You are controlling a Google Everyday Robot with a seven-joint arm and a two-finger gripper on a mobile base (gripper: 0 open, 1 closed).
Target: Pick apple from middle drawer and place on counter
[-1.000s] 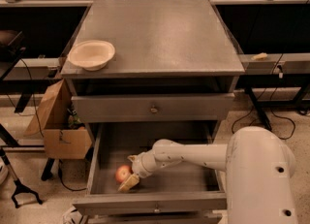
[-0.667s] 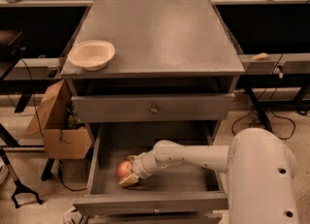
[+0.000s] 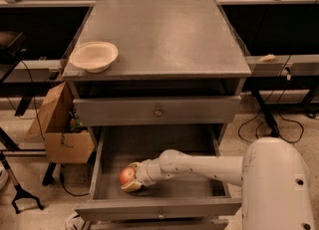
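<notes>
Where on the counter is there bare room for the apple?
Nearly the whole counter is bare: everything right of and behind the cream bowl, which sits at the front-left corner. Only that corner is crowded. The gripper is down in the middle drawer at the apple, left of its centre.

Robotics lab: cabled workbenches (image 3: pixel 294 64), robot's pincer (image 3: pixel 129 179) clasping apple (image 3: pixel 125 174) in drawer (image 3: pixel 159 208).

I count one apple (image 3: pixel 126 175), one bowl (image 3: pixel 93 56), one box (image 3: pixel 62 134), one shut drawer (image 3: pixel 157 110), and one open middle drawer (image 3: pixel 164 147) holding my one gripper (image 3: pixel 130 176), which clasps the apple.
</notes>
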